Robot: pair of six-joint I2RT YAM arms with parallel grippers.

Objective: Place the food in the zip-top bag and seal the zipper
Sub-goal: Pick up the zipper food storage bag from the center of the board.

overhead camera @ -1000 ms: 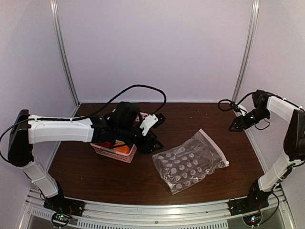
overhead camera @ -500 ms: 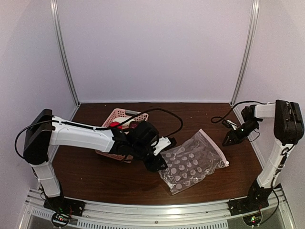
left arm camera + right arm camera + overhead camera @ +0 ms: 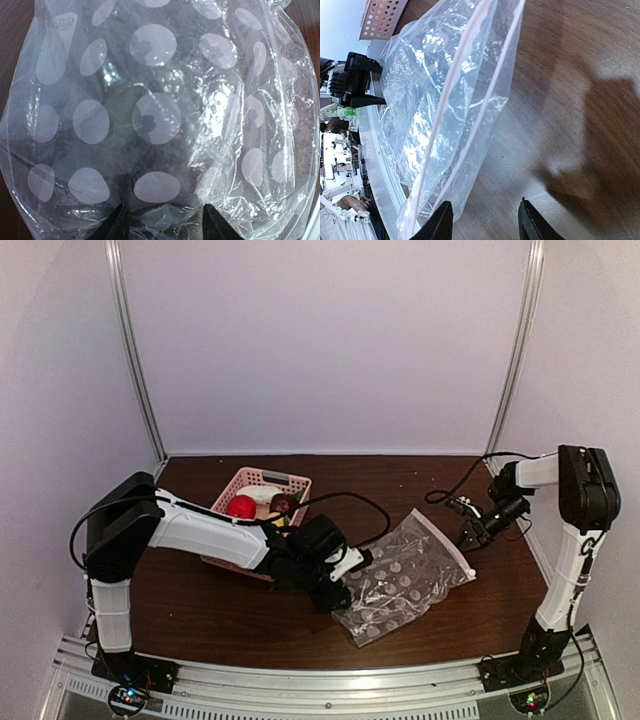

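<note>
1. From above, a clear, crinkly, white-dotted plastic zip-top bag (image 3: 405, 575) lies flat on the dark brown wooden table (image 3: 200, 610). It is just right of the pink lattice plastic basket (image 3: 268, 478). The toy food sits in the basket: a round red piece (image 3: 241, 506), a white radish (image 3: 262, 494) and a dark purple piece (image 3: 284, 504). The left gripper (image 3: 335, 592) is down at the bag's left edge. The right gripper (image 3: 470, 535) is low beside the bag's far right corner.
2. From the left wrist, the dotted bag fills the view. The jaws stand apart, and the bag's crumpled edge reaches between the two black fingertips (image 3: 117, 225).
3. From the right wrist, the jaws are open over bare wood. The bag's corner lies just beside one fingertip. The thin pinkish zipper strip (image 3: 451, 85) runs along the mouth edge. A corner of the basket shows beyond.
</note>
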